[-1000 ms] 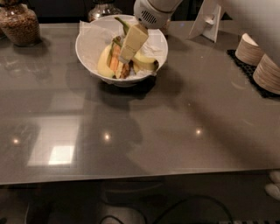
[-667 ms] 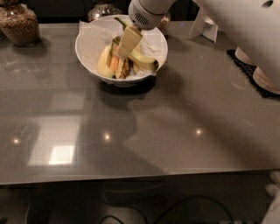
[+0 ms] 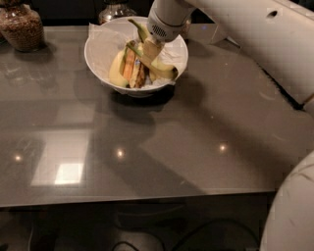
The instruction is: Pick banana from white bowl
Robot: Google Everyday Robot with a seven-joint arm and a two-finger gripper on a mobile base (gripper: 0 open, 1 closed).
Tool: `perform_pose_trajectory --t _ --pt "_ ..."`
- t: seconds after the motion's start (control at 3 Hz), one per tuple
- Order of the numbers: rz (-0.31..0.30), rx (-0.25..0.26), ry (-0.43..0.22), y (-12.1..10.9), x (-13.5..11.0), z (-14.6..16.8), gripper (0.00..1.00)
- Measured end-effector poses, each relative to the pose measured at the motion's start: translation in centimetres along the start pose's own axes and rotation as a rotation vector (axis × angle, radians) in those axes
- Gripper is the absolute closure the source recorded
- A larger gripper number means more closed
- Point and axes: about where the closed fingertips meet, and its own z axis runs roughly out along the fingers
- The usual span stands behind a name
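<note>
The white bowl point(image 3: 100, 49) stands at the back of the grey table, lined with crumpled white paper. The banana point(image 3: 166, 69) lies in its right half, yellow-green, with its darker stem point(image 3: 139, 28) pointing up to the back. A stubby pale-yellow banana point(image 3: 117, 72) and brown-streaked orange pieces point(image 3: 131, 64) lie to its left. My gripper point(image 3: 150, 51) reaches down into the bowl from the upper right and sits right over the middle of the banana, hiding that part.
A jar of brown grains point(image 3: 20, 25) stands at the back left and a glass jar point(image 3: 115, 10) behind the bowl. My white arm point(image 3: 245, 34) spans the upper right. The table's front edge point(image 3: 137, 198) runs across below; my white body point(image 3: 292, 215) fills the lower right corner.
My gripper has moved left and down, deeper into the bowl onto the banana. The arm now covers the back right of the table. The fruit has not moved.
</note>
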Motion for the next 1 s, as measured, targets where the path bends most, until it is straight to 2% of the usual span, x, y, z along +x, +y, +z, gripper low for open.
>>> perform_pose_trajectory --t 0.67,1.0 --pt "0.063 -0.007 0.105 -0.5 2.8 3.0 0.46" --pt "0.085 -0.024 0.138 -0.4 3.4 4.2 0.47"
